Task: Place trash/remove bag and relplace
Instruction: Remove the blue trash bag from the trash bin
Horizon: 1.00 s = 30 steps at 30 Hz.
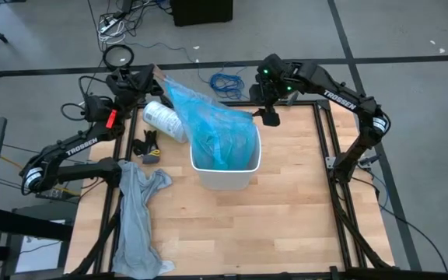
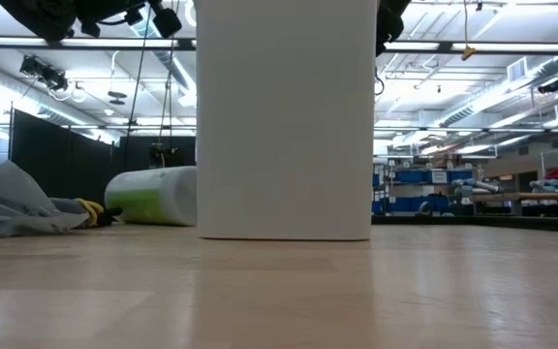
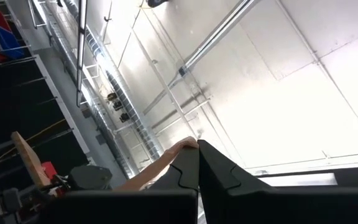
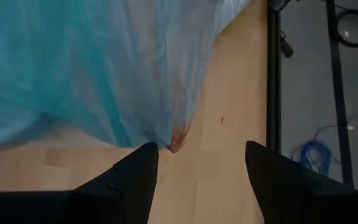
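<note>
The blue bag was half out of the white bin, its top corner pinched by the left end effector, while the right end effector hung open beside it.

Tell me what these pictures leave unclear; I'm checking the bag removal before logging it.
- Trash inside the bin: high view, covered by the blue bag.
- Left gripper grip on the bag: high view too small; left wrist view faces the ceiling.
- Grippers: low view, cut off by the top edge.
- Right gripper: open, holding nothing.
</note>
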Each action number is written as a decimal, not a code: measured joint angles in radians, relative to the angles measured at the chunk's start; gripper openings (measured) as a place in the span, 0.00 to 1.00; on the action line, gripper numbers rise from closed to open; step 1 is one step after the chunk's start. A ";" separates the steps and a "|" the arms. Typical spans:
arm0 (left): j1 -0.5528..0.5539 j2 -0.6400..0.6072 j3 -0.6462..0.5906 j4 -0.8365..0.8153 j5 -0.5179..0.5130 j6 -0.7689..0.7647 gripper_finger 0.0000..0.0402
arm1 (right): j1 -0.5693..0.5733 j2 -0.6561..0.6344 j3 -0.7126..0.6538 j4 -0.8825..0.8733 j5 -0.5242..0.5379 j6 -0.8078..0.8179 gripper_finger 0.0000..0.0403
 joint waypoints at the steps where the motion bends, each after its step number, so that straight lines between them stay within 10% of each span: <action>1: 0.000 0.000 0.000 0.000 0.000 0.000 0.01 | 0.003 0.000 0.000 0.002 0.004 -0.004 0.56; 21: 0.000 0.000 0.000 -0.008 -0.018 0.011 0.01 | 0.060 0.000 0.000 0.016 -0.096 -0.140 0.38; 30: 0.000 0.000 0.000 -0.013 -0.019 0.011 0.01 | 0.076 0.000 0.000 0.101 0.015 -0.138 0.02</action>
